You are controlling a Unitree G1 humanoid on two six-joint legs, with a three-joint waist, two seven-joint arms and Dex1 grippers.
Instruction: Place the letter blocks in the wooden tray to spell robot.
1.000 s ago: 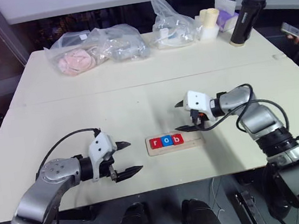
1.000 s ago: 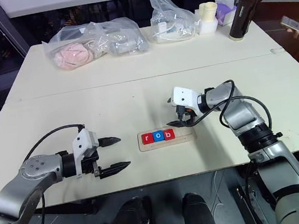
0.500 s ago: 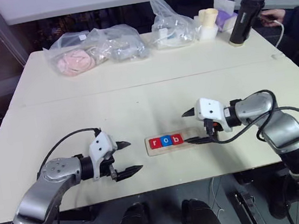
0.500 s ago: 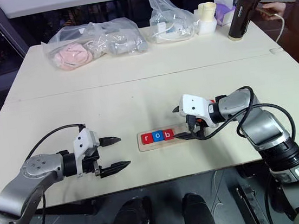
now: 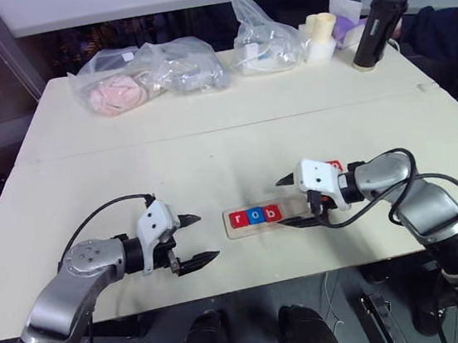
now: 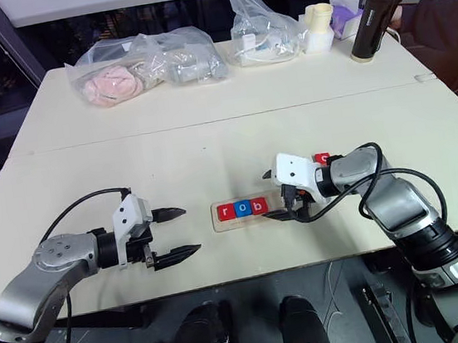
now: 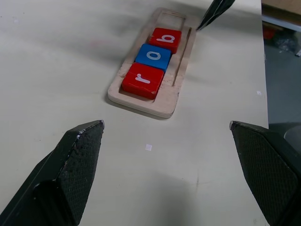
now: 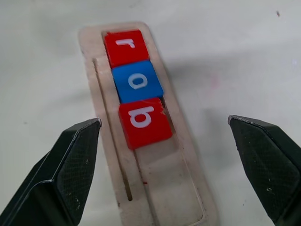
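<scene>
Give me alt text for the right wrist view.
A wooden tray on a pale table holds three letter blocks in a row: red r, blue o, red b, with the rest of its groove empty. The right gripper hangs above with jaws open.

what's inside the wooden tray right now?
Three letter blocks sit in the wooden tray: red r, blue o, red b, in a row from one end. The rest of the groove is bare.

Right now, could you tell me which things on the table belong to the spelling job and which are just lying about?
Job: wooden tray; r block; o block; b block; loose red block.

Lying about: plastic bags; dark bottle; cream cups.
</scene>
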